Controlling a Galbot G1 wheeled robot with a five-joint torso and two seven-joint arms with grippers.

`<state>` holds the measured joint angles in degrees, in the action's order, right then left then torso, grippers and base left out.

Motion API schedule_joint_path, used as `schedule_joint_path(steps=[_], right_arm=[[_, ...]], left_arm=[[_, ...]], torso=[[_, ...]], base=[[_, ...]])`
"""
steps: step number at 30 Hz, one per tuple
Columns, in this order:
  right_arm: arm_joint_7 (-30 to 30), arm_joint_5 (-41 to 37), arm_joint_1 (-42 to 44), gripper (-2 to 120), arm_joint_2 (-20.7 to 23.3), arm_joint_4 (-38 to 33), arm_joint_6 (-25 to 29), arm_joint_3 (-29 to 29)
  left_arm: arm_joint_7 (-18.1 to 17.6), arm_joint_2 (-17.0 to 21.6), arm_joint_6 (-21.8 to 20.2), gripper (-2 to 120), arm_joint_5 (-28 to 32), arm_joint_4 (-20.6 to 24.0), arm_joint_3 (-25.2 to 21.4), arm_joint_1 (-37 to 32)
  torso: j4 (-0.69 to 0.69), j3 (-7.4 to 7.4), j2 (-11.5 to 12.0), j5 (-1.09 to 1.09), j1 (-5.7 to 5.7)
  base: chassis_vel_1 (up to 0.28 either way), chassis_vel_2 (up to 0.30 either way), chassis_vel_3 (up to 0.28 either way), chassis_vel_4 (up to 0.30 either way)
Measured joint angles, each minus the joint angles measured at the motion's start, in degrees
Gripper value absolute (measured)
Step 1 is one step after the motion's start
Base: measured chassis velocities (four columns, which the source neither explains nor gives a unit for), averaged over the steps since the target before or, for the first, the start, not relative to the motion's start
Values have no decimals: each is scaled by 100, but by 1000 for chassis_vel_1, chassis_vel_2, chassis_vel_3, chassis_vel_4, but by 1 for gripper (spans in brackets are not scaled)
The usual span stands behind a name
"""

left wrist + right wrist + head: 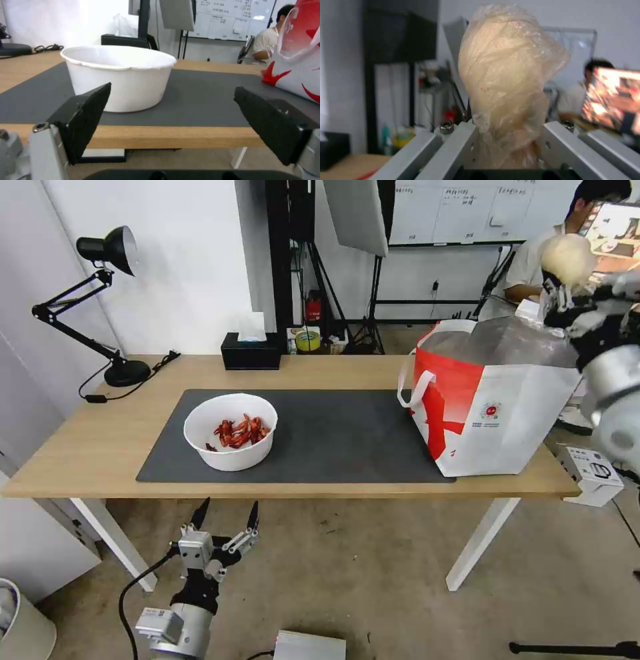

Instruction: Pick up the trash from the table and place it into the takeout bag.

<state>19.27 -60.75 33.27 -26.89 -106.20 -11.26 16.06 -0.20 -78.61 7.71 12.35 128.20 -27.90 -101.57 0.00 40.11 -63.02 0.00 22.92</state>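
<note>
A white round bowl (231, 431) (120, 75) of red crayfish shells sits on the dark grey mat (333, 437) of the light-wood table (93, 447). The red-and-white takeout bag (493, 407) (300, 55) stands open at the table's right end, its foil lining showing. My right gripper (560, 297) (505, 140) is raised above the bag's far right corner, shut on a clear-wrapped beige lump (567, 259) (506, 75) that sticks up between the fingers. My left gripper (225, 517) (173, 117) hangs open in front of the table's front edge, level with the bowl.
A black desk lamp (100, 300) stands at the table's back left, and a black tissue box (251, 350) at the back middle. A white box (592, 473) lies on the floor at the right. A person sits behind the bag.
</note>
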Motion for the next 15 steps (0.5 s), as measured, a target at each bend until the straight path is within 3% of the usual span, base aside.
schedule_joint_path(steps=[8, 13, 15], right_arm=[[1035, -848, -942, 5, -224, 504, -805, -847], [1330, -1073, -1047, 5, -343, 557, -1103, -995], [1529, -1214, -1064, 19, -407, 560, -1392, -1031]], left_arm=[[2, 78, 0, 100, 114, 109, -68, 20], [3, 106, -1, 100, 172, 139, -105, 22], [3, 148, -5, 100, 212, 144, -145, 21]], torso=[[0, 0, 0, 0, 0], [1, 0, 0, 0, 0], [0, 0, 0, 0, 0]], base=[[0, 0, 0, 0], [0, 0, 0, 0], [0, 0, 0, 0]])
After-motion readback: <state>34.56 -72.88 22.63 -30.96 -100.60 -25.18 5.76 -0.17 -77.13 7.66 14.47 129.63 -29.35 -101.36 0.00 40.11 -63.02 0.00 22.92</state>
